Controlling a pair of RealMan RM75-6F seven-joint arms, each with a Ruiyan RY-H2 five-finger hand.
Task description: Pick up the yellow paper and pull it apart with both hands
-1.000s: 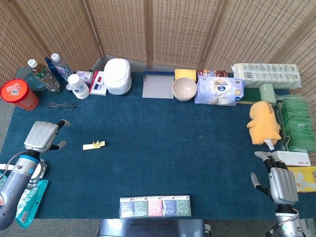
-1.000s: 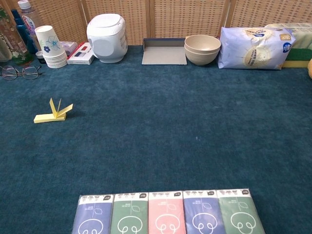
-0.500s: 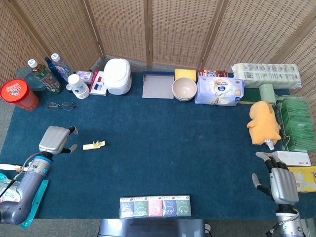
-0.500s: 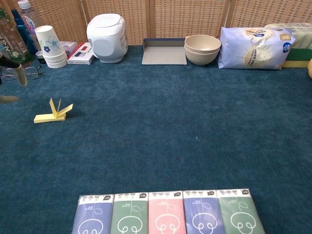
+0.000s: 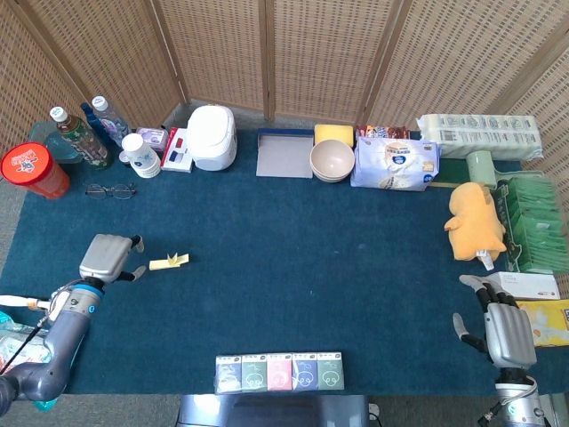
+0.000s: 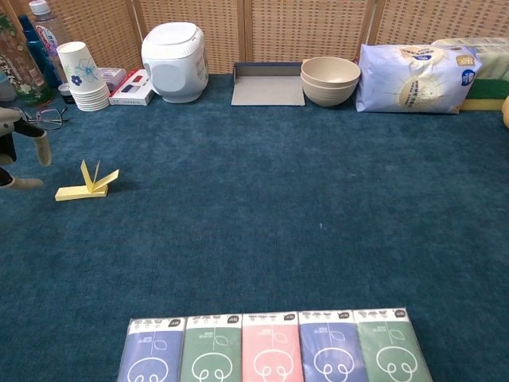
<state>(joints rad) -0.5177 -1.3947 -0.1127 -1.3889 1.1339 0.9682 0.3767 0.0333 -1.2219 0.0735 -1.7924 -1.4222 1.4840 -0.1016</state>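
The yellow paper (image 5: 169, 261) lies on the blue tablecloth at the left, a folded strip with two flaps sticking up (image 6: 89, 182). My left hand (image 5: 108, 257) hovers just left of it, fingers apart and holding nothing; in the chest view only its fingers (image 6: 38, 146) show at the left edge, a short gap from the paper. My right hand (image 5: 503, 330) sits far off at the table's right front corner, fingers spread and empty. It does not appear in the chest view.
A row of coloured packets (image 5: 280, 372) lies at the front edge. Along the back stand bottles (image 5: 80, 138), stacked paper cups (image 5: 141, 156), a white cooker (image 5: 212, 137), a grey tray (image 5: 284, 153), bowls (image 5: 332, 161) and a tissue pack (image 5: 395, 164). Glasses (image 5: 110, 189) lie behind my left hand. A yellow plush (image 5: 476, 221) sits right.
My left hand has come down toward the table beside the yellow paper, and its fingers now enter the chest view. The paper and the right hand have not moved.
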